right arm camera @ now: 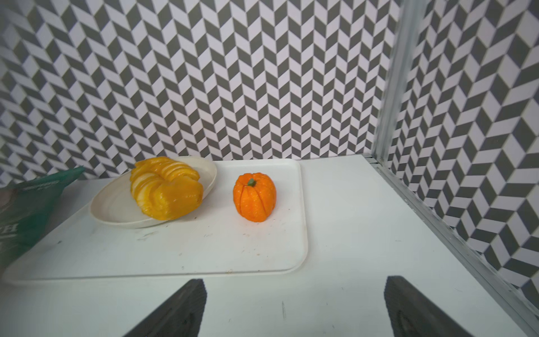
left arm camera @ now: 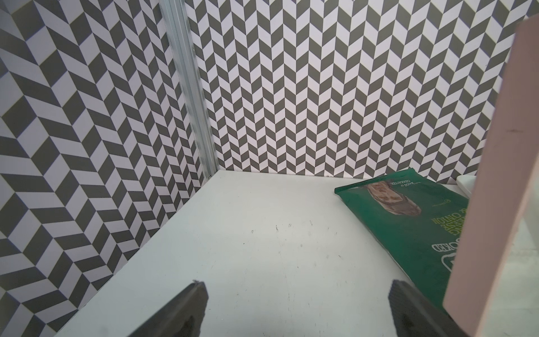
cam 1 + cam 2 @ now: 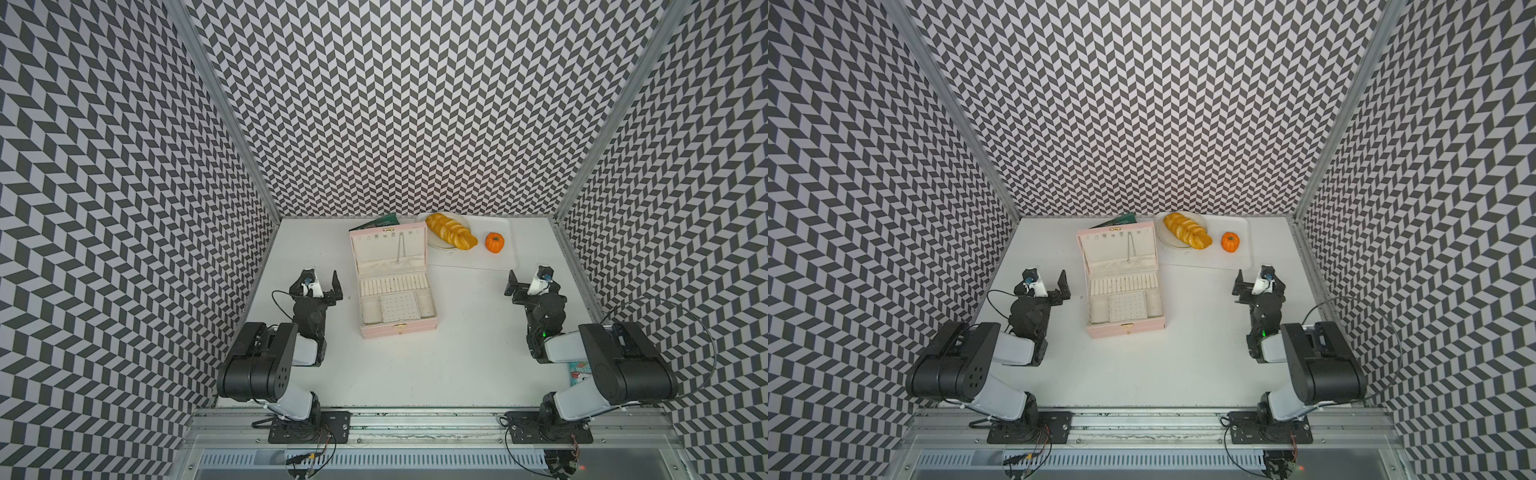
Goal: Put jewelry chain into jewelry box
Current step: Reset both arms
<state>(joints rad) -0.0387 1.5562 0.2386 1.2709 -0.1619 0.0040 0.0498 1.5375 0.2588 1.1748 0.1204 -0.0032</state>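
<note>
One chain point(image 3: 401, 249) apart from left gripper point(image 3: 321, 286), right gripper point(image 3: 527, 286)

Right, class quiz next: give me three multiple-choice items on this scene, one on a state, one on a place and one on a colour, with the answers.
1. The jewelry box is:
A) shut
B) open
C) without its lid

2. The jewelry chain is:
A) on the white tray
B) across the ring rolls
C) against the inside of the lid

3. The small pumpkin on the tray is:
A) orange
B) green
C) white

Answers:
1. B: the lid stands raised, and the cream interior shows in both top views.
2. C: a thin silver line runs down the lid lining.
3. A: its body is bright orange; only the stem is green.
</note>
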